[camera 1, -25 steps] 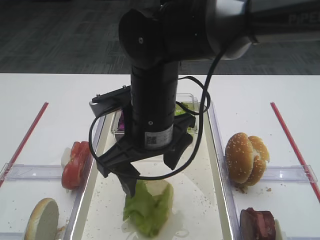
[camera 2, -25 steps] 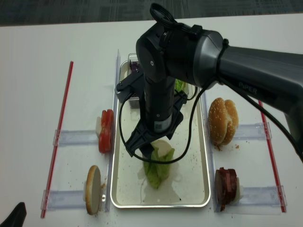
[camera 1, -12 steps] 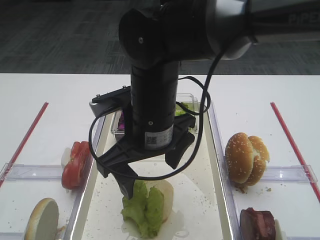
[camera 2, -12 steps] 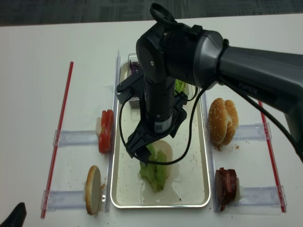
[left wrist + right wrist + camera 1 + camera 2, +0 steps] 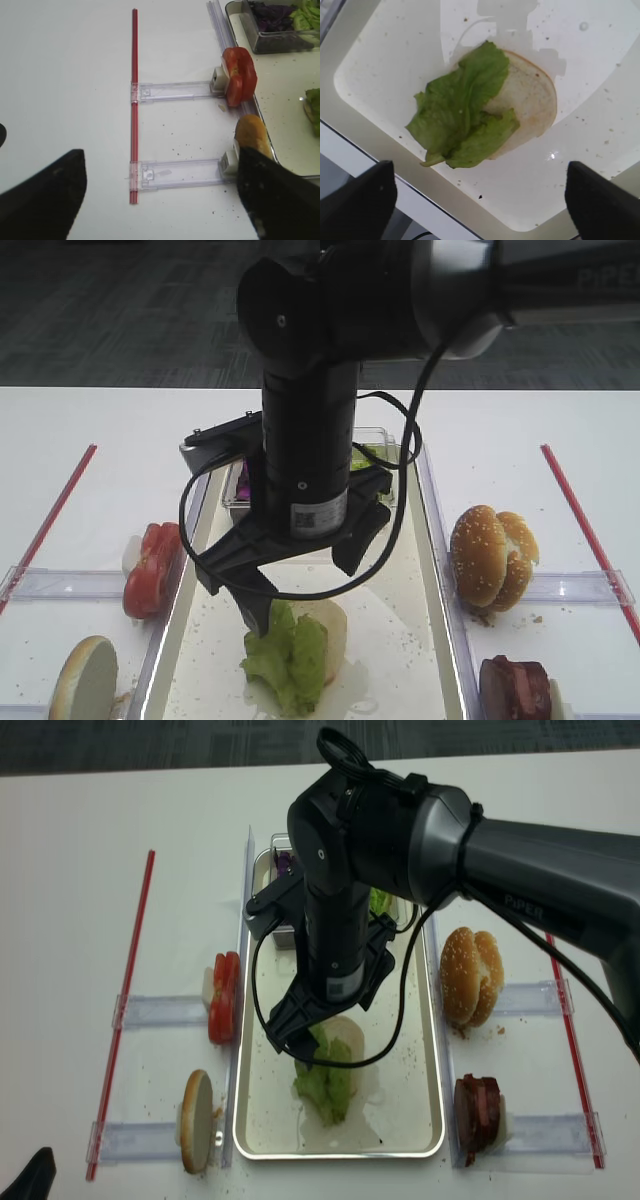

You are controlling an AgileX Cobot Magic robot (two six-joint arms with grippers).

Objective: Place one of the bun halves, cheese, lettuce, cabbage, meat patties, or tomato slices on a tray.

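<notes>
A ruffled green lettuce leaf lies across a pale bun half on the floor of the silver-rimmed tray. My right gripper hangs just above it, open, with nothing between its fingers. From the high view the lettuce sits under the right gripper, free of both fingers. My left gripper hovers open over the bare table, left of the tray. Tomato slices and another bun half stand on edge in clear holders beside the tray.
Sesame bun halves and meat patties stand in holders right of the tray. A clear tub at the tray's far end holds purple cabbage and more lettuce. Red strips run along both table sides.
The right jaws spread wider and let go of the lettuce, which has settled flatter on the pale bun half. The arm has barely moved.
</notes>
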